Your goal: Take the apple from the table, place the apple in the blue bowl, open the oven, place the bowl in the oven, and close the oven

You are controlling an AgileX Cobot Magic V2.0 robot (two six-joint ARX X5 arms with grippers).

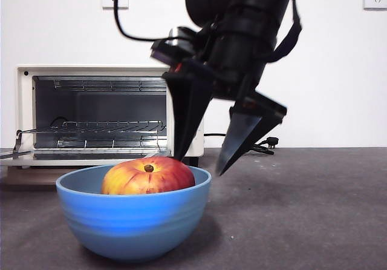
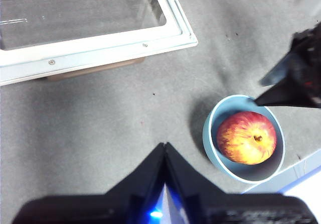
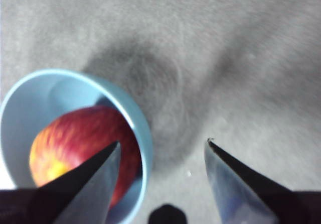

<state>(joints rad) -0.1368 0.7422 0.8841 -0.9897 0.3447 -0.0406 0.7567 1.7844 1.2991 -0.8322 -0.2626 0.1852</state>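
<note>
The red-and-yellow apple [image 1: 148,176] lies in the blue bowl [image 1: 133,221] on the grey table [image 1: 302,209], also seen in the left wrist view as apple [image 2: 247,137] and bowl [image 2: 213,143]. My right gripper [image 1: 201,164] hangs open just above the bowl's right rim. One jaw is over the apple [image 3: 75,133], the other outside the bowl [image 3: 30,98], and nothing is held. The cream oven [image 1: 24,112] stands behind with its glass door [image 2: 85,18] folded down flat. My left gripper [image 2: 164,147] is shut and empty, raised over bare table between the door and the bowl.
A wire rack [image 1: 97,128] sits inside the oven. The oven's black cord and plug [image 1: 266,143] lie on the table behind the right gripper. The beige door handle [image 2: 95,69] juts from under the door. A white and blue edge [image 2: 306,184] lies beside the bowl.
</note>
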